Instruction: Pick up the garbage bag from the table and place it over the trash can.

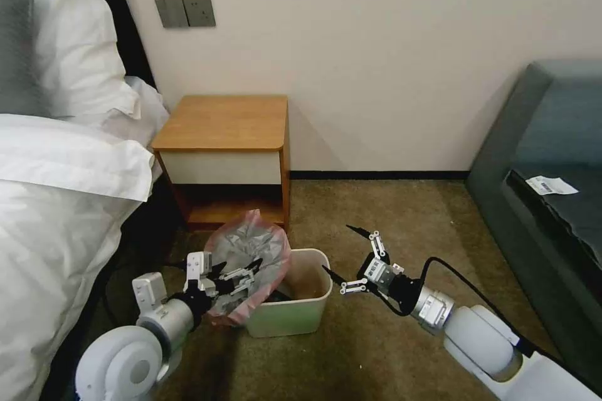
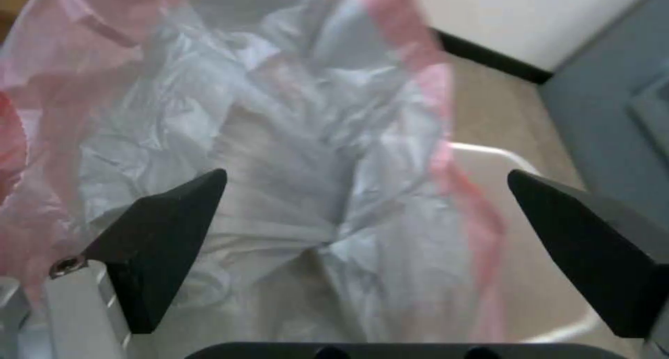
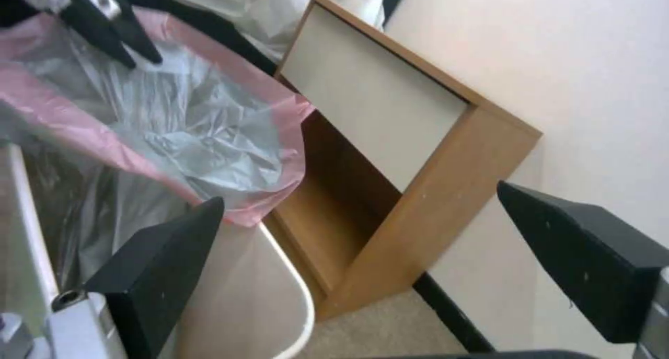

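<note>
Crinkly grey plastic with a pink band, the garbage bag [image 1: 248, 263] is draped over the trash can's [image 1: 295, 316] left end, lower centre of frame, off the surface [image 1: 222, 122] behind. It's not gripped by the left gripper [image 1: 241, 276], whose jaws are spread inside the mouth. Lower right, the right gripper [image 1: 342, 257] is wide open and empty. The band probably needs stretching across the bare right rim.

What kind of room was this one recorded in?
Likely a hotel bedroom: a bed with white pillows, a wooden nightstand against the wall, carpet, and a small trash can on the floor.
</note>
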Robot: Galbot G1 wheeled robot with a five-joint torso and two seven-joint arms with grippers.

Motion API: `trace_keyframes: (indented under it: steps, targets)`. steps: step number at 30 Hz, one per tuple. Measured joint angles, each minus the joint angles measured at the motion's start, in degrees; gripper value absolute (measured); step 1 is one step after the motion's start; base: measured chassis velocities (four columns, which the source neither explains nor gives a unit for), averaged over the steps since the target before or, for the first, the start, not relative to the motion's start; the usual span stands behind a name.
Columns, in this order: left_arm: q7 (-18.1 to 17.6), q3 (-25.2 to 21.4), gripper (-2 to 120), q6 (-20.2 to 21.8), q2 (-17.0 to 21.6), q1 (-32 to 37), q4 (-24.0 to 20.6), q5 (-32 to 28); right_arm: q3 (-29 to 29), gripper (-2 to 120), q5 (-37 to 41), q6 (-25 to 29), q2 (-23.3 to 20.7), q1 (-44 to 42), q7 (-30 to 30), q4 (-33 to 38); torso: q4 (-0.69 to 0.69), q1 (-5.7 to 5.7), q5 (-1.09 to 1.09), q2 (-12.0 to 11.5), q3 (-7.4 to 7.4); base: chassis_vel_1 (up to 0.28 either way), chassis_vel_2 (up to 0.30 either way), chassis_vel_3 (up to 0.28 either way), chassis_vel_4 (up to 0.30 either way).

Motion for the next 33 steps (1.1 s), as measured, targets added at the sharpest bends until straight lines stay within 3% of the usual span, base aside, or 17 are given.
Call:
trace_keyframes:
  steps: [7,23,31,33]
  targets:
    - [0.09,0.08,100,-1.95,-0.82,-2.03,5.36,2.36,0.21,100,-0.46,0.64,0.51,-0.64,0.01,-0.39,0.00,0.00,0.00,0.00,0.00,0.000,0.000,0.000,0.000]
    - [-2.42,0.29,97,-2.03,-2.71,-4.17,8.99,2.76,1.05,100,-0.79,2.44,1.26,-1.58,0.02,-2.73,0.00,0.00,0.01,0.00,0.00,0.000,0.000,0.000,0.000]
    - [-1.39,0.66,82,-0.71,-2.79,-4.48,9.86,3.62,1.32,100,-0.57,2.59,0.70,-1.69,0.19,-2.72,0.00,0.00,0.00,0.00,0.00,0.000,0.000,0.000,0.000]
    - [-0.63,0.81,74,0.34,-2.59,-3.70,9.86,4.38,1.49,100,-0.54,2.67,0.70,-1.73,0.24,-2.62,0.00,0.00,0.00,0.00,0.00,0.000,0.000,0.000,0.000]
